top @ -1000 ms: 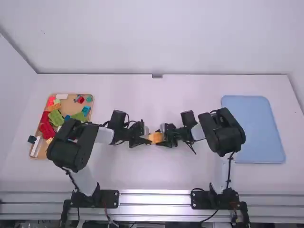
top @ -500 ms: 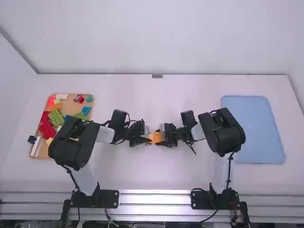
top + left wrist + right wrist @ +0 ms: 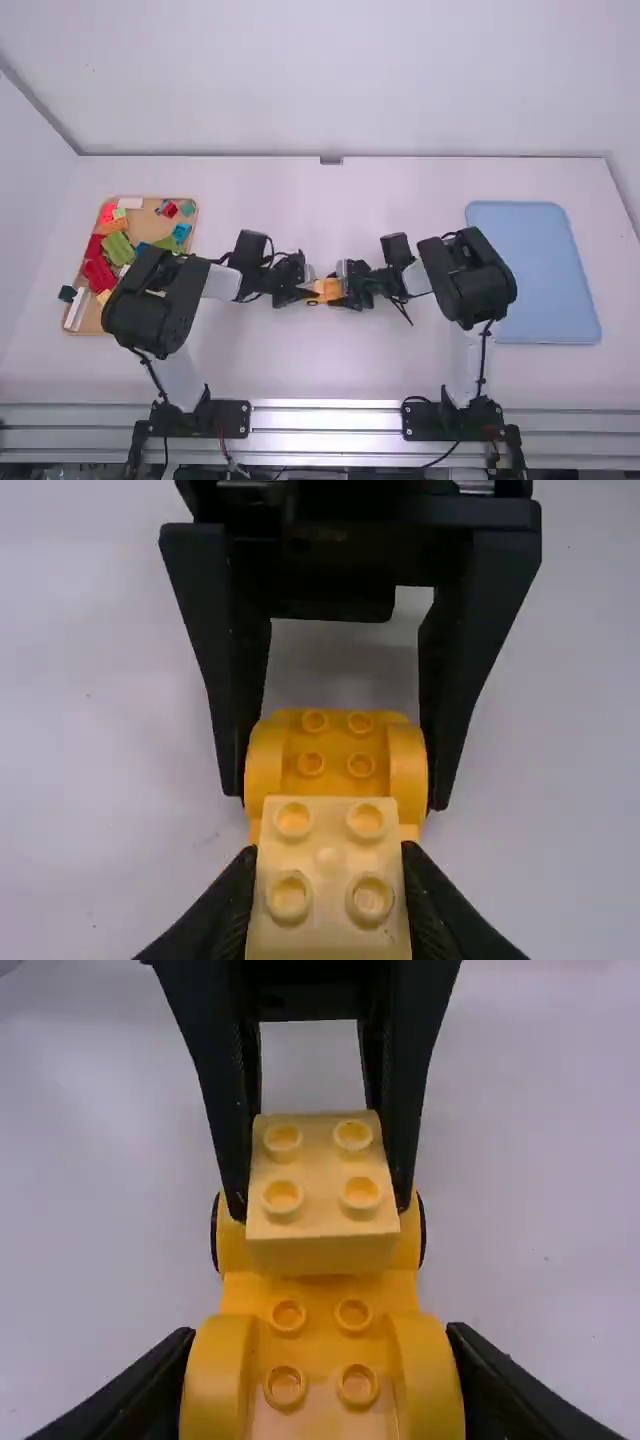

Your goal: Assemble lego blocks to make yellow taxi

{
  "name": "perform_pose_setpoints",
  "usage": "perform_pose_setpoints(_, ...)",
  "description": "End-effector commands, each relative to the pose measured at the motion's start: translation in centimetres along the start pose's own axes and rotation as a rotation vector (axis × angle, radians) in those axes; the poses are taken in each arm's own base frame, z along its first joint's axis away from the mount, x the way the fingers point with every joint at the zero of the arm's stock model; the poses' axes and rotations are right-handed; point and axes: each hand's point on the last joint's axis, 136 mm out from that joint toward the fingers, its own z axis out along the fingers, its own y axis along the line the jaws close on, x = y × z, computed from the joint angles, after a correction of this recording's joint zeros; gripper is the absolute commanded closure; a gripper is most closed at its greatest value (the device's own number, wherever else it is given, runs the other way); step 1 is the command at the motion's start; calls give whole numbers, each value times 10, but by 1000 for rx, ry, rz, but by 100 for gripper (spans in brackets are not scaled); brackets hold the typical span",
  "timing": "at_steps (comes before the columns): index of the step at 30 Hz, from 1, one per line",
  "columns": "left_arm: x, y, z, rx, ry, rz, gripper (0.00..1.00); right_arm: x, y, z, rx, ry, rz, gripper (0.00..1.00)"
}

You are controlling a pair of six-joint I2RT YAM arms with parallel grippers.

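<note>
"Where are the two grippers?"

"Facing each other over the white table [image 3: 330,375], about midway between its left and right edges. The left gripper [image 3: 308,290] comes in from the left, the right gripper [image 3: 345,288] from the right."

"Is the left one spread or closed?"

"Pinching. Its two black fingers press the sides of a pale yellow plastic block [image 3: 330,856] with four round studs on top."

"And the right one?"

"Pinching too, with its fingers against the rounded fenders of a deeper yellow plastic car base [image 3: 320,1295]. That has studs between the fenders and black wheels showing at the end by the left gripper."

"How do the two pieces lie?"

"The block is upright, studs up, over the wheeled end of the base. I can't tell whether it's pressed home, or whether the base touches the table."

"What's around them?"

"Near the table's left edge, a tan tray [image 3: 94,318]. Red blocks [image 3: 98,272] lie towards its left edge, a green block [image 3: 118,248] nearer the middle, a blue block [image 3: 181,232] by the right edge, and a white block [image 3: 130,203] at the far edge."

"And on the other side?"

"A flat light-blue tray [image 3: 530,270] near the table's right edge."
</note>
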Motion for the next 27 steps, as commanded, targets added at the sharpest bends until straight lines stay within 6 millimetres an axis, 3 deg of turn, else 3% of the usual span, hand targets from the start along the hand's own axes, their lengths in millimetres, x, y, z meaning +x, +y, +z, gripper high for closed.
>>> perform_pose_setpoints(1,15,1,2,-20,68,-11,96,13,2,0,8,39,42,42)
perform_pose_setpoints(4,15,-1,2,-16,71,-17,93,13,2,0,9,40,43,42)
perform_pose_setpoints(6,16,-1,2,-14,73,-20,74,13,2,0,9,40,43,42)
perform_pose_setpoints(7,16,-1,2,-14,73,-21,57,13,2,0,9,40,42,42)
perform_pose_setpoints(11,13,-1,2,-11,59,-14,43,13,2,0,10,42,42,42)
perform_pose_setpoints(16,-6,1,-1,1,-7,17,36,13,2,0,11,43,42,42)
perform_pose_setpoints(18,-18,11,-7,-27,-25,21,36,13,2,0,11,43,42,42)
perform_pose_setpoints(22,-23,14,-8,-31,-33,15,33,13,2,0,11,43,42,42)
perform_pose_setpoints(25,-22,10,-7,-21,-29,16,38,13,2,0,11,43,43,42)
perform_pose_setpoints(27,-21,8,-6,-18,-28,13,52,13,2,0,10,42,43,42)
